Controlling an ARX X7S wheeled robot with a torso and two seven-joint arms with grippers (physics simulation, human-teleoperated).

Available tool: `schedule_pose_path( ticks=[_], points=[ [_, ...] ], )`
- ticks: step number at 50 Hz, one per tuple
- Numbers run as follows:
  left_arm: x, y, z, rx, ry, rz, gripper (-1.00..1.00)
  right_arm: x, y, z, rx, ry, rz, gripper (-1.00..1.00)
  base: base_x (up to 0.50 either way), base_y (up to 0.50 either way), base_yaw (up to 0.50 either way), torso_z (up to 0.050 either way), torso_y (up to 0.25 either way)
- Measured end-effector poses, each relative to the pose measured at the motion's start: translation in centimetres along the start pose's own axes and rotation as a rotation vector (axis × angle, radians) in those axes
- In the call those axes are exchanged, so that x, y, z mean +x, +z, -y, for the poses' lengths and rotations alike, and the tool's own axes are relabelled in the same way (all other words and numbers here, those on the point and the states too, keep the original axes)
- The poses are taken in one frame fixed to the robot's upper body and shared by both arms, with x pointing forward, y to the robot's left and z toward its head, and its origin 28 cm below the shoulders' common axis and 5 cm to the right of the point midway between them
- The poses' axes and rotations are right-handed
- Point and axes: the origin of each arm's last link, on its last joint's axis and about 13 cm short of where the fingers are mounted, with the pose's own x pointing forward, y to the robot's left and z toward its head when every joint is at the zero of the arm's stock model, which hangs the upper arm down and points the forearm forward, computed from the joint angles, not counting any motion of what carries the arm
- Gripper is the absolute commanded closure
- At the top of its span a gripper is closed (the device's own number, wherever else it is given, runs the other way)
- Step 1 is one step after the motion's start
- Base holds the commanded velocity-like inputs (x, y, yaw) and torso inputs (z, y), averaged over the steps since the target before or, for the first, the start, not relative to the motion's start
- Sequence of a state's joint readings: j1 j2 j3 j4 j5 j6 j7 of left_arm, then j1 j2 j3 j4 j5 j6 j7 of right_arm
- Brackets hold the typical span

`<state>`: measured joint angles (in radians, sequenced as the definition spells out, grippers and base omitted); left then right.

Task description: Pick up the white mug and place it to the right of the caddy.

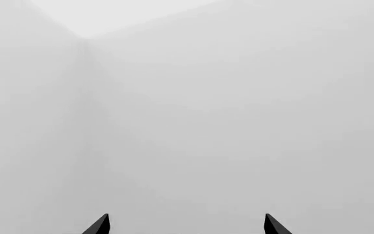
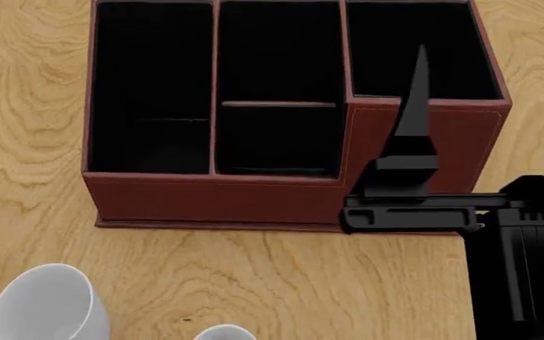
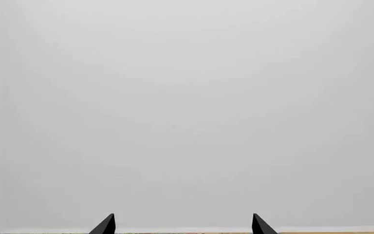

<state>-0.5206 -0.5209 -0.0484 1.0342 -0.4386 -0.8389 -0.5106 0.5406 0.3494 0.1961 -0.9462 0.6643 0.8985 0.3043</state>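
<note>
The white mug (image 2: 43, 306) stands on the wooden table at the lower left of the head view, in front of the caddy and apart from it; its handle does not show. The caddy (image 2: 253, 195) is a large reddish-brown box with black compartments, filling the top middle. My right gripper (image 2: 492, 74) is open and empty, raised over the caddy's right end, with one black finger (image 2: 414, 106) pointing up. In the right wrist view (image 3: 183, 224) its tips stand wide apart before a grey wall. My left gripper (image 1: 187, 224) is open and empty, facing a grey wall.
A second round white rim (image 2: 224, 331) pokes in at the bottom edge of the head view; I cannot tell what it is. The wooden table (image 2: 282, 276) shows bare between the caddy and the mugs. My right arm's black body (image 2: 527, 262) covers the lower right.
</note>
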Motion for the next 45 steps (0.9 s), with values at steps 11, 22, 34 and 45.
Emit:
schedule_pose_path(
  ticks=[11,22,34,45],
  points=[
    [-1.1,0.6,-2.6,0.072,0.111,-0.016,-1.0,0.1,-0.1,-0.3,-0.002,0.017,-0.007,-1.0,0.0,0.0,0.0,0.0,0.0],
    [-2.5,1.0,-4.6,0.125,0.198,-0.042,-1.0,0.3,0.1,-0.8,-0.013,0.038,-0.007,-1.0,0.0,0.0,0.0,0.0,0.0],
    [-3.4,0.8,-5.4,0.146,0.238,-0.067,-1.0,0.6,1.4,-2.0,-0.008,0.111,-0.014,-1.0,0.0,0.0,0.0,0.0,0.0],
    [-3.9,0.5,-5.7,0.15,0.253,-0.082,-1.0,1.3,2.7,-4.5,0.029,0.284,-0.144,-1.0,0.0,0.0,0.0,0.0,0.0]
  ],
)
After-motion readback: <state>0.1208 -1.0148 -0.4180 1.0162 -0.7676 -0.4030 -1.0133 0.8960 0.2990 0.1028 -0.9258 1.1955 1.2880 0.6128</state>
